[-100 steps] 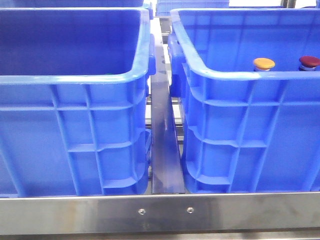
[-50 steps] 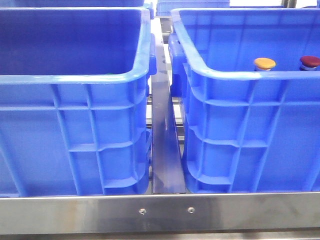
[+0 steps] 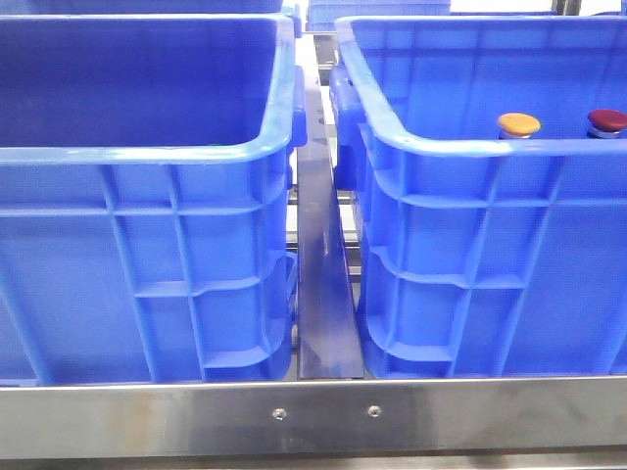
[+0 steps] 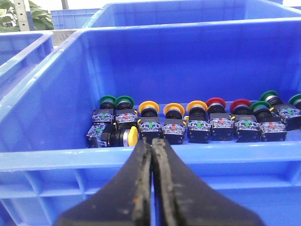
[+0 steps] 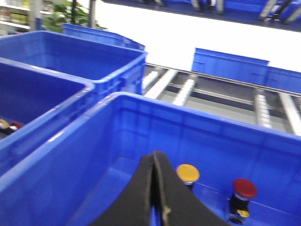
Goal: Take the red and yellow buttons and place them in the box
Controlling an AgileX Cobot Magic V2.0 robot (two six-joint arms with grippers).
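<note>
Progress looks early: inside the box (image 3: 470, 147) on the right of the front view stand 1 yellow button (image 3: 517, 124) and 1 red button (image 3: 606, 120), side by side near its far wall. In another crate (image 4: 56, 155) seen from the left wrist, a row of buttons (image 4: 188, 120) waits, at least 4 yellow and 2 red among green ones. Left gripper (image 4: 152, 150) hangs just outside that crate's near rim, fingers pressed together, empty. Right gripper (image 5: 155, 162) sits over the box, likewise closed on nothing. No writing is legible.

Left claw (image 4: 151, 150) and right claw (image 5: 155, 162) both have fingers pressed together, empty.
</note>
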